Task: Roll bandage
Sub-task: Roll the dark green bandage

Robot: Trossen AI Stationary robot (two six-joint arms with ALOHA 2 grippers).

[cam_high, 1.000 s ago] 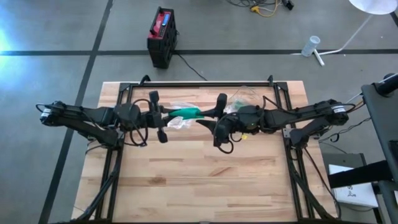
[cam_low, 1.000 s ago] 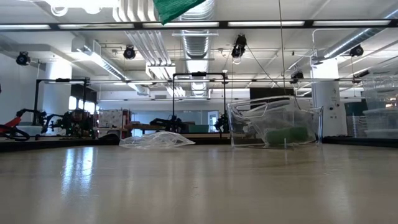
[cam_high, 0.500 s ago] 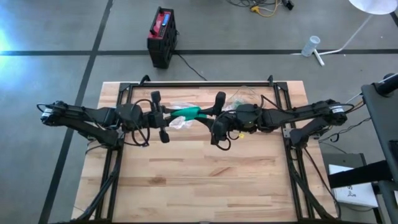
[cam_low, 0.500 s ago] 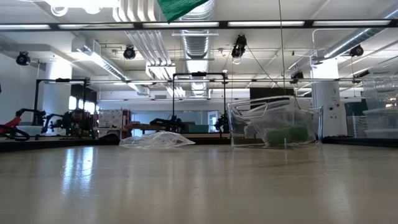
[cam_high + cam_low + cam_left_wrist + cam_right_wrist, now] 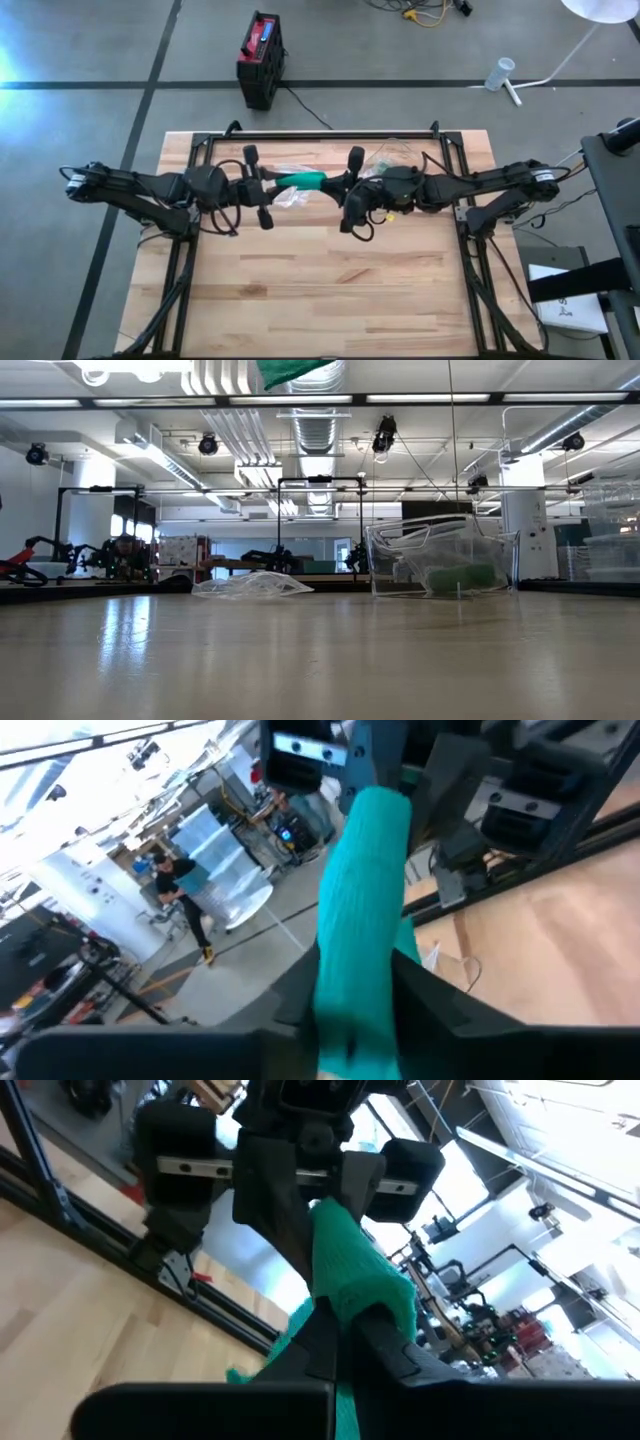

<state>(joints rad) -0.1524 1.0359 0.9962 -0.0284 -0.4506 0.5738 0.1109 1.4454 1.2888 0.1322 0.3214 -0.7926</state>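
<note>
**Bandage held in the air between both grippers**

Wooden table (image 5: 320, 290) is bare on my near half; from the low view I see only plank until the far edge. Going back, both arms meet above the table's far half. My left gripper (image 5: 262, 187) comes in from 9 o'clock and my right gripper (image 5: 352, 188) from 3 o'clock, with the green bandage (image 5: 301, 180) stretched between them, off the wood. The right fingers are pressed together on the bandage end, as its wrist view shows. The left fingers sit either side of the roll; whether they pinch it I cannot tell.

Under the bandage, a crumpled clear wrapper (image 5: 285, 196) lies on the table. Toward 1 o'clock, a clear plastic box (image 5: 440, 568) with a green item inside stands near the far edge. Beyond the table, a dark battery case (image 5: 260, 59) sits on the floor at 12 o'clock.

Compared with a second ago, the right gripper has closed, and the visible bandage span is shorter.
</note>
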